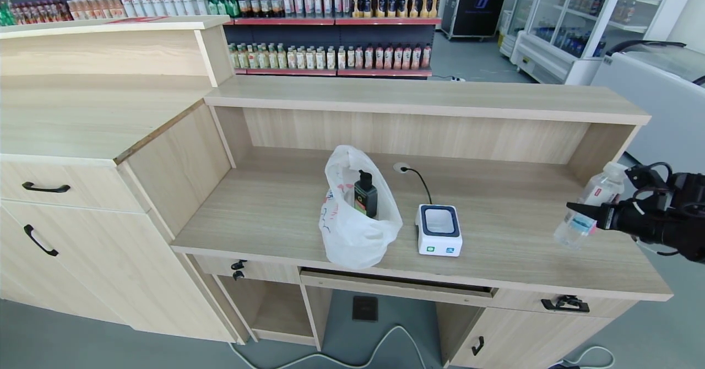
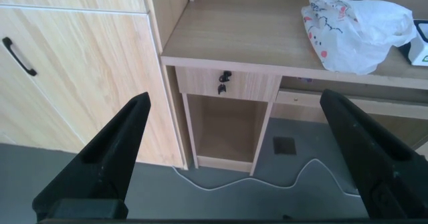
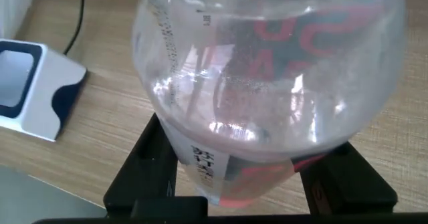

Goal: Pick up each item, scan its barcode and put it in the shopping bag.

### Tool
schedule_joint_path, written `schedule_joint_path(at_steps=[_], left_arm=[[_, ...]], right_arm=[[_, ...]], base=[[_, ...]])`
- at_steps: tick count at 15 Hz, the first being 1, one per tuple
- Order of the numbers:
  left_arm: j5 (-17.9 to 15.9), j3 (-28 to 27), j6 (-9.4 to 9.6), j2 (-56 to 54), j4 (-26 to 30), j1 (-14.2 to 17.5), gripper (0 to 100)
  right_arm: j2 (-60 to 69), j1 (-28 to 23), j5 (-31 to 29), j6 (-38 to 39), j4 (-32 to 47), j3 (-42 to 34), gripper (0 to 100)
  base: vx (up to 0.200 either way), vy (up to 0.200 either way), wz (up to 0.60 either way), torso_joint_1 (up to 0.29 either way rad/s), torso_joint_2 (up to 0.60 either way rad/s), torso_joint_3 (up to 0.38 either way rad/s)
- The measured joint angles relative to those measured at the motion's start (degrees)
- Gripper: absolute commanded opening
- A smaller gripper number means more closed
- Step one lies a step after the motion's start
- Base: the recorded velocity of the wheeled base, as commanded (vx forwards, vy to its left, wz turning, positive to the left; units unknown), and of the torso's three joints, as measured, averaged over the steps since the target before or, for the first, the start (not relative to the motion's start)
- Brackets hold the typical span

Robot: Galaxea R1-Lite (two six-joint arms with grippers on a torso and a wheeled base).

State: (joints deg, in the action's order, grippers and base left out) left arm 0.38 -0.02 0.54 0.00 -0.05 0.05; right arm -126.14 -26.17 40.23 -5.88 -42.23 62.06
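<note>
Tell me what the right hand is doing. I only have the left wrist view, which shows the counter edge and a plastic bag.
Observer: The right hand is shut on a clear water bottle, which it holds tilted above the right end of the counter.
Operator: Something dark pokes out of the bag. What is it?
Observer: It is a dark pump bottle, standing upright inside the shopping bag.
Operator: Is the held bottle over the scanner?
Observer: No. The scanner sits beside the bag on its right, and the water bottle is farther right, not above it.
</note>
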Motion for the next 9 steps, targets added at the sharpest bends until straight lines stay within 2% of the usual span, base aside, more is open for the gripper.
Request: schedule_joint_path(at_steps=[2, 5, 9], left_arm=[[0.0, 0.0, 0.0, 0.0, 0.0, 0.0, 100], [0.0, 0.0, 0.0, 0.0, 0.0, 0.0, 100], [0.0, 0.0, 0.0, 0.0, 0.0, 0.0, 100]], right_arm=[[4.1, 0.7, 4.1, 2.6, 3.5, -0.6, 0], [12.7, 1.8, 14.0, 3.7, 11.3, -1.7, 0], [27.2, 6.9, 23.9, 7.5, 22.9, -2.4, 0]], base=[[0.0, 0.0, 0.0, 0.0, 0.0, 0.0], [0.0, 0.0, 0.0, 0.0, 0.0, 0.0], [0.0, 0.0, 0.0, 0.0, 0.0, 0.0]])
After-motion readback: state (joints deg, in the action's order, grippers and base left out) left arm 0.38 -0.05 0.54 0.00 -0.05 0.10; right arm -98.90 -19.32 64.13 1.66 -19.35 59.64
